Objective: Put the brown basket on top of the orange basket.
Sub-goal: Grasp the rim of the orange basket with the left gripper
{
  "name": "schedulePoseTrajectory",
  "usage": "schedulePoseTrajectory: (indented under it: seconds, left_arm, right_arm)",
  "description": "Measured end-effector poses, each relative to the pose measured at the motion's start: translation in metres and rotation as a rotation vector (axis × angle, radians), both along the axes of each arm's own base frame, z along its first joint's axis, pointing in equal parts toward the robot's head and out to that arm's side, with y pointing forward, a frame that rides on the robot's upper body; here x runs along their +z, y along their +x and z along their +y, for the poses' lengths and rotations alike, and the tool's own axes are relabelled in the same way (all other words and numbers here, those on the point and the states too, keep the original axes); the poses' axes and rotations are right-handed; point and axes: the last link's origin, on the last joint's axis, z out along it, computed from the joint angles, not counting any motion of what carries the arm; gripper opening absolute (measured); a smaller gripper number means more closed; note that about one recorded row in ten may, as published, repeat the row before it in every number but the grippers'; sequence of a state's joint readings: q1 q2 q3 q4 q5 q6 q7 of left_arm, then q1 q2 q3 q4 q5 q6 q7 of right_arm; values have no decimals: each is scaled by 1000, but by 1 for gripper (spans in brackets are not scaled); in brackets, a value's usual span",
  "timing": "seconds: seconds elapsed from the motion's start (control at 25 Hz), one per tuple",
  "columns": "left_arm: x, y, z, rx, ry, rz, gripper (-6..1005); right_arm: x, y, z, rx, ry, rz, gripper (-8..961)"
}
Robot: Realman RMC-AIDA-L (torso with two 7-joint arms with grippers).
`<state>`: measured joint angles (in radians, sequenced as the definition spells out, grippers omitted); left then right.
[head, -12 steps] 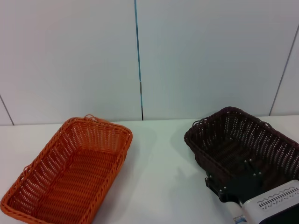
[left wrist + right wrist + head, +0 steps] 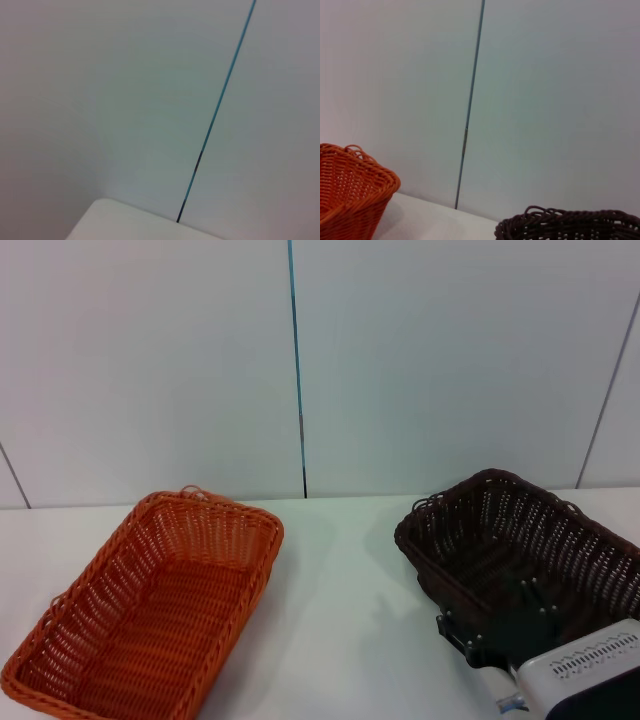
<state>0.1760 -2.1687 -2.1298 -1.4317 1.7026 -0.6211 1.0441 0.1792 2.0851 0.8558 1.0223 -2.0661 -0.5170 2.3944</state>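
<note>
1. On my head feed, the brown basket (image 2: pixel 520 555) sits at the right of the frame on the white surface (image 2: pixel 340 620), long axis slanting toward the lower right corner.
2. The orange basket (image 2: pixel 150 605) sits at the lower left of the same frame, well apart from the brown one, with bare surface between them. Both baskets are upright with their open mouths up.
3. My right end effector (image 2: pixel 500 630) shows at the lower right of the head frame, its dark body against the near end of the brown basket, overlapping the braided rim there.
4. Its fingers are parted wide, and they do not have hold of the rim.
5. The right wrist feed shows the brown basket's rim (image 2: pixel 570 222) along the bottom right and a corner of the orange basket at the lower left, below a wall (image 2: pixel 545 100) with a thin vertical seam.
6. The left end effector appears nowhere; its wrist feed gives only wall and a corner of the surface.
</note>
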Motion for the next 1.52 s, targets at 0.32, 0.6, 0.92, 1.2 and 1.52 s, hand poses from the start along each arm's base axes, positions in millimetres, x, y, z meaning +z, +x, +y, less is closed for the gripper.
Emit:
schedulePoseTrajectory:
  seconds: [0.32,0.6,0.92,1.2,1.52]
  left_arm:
    - [-5,16,1,79,-182,-126,569]
    - [-11,22,13,143,-378,-295,459]
    - [-12,36,18,169,-464,-445,625]
    - [-22,41,14,244,-527,-522,739]
    - [-47,46,21,278,-614,-551,774]
  right_arm:
    - [0,-5,8,18,2,-9,839]
    - [3,-1,14,23,6,-60,839]
    - [3,16,30,-39,-65,-106,840]
    - [5,19,40,-25,-63,-178,841]
    - [30,-19,46,116,91,-189,844]
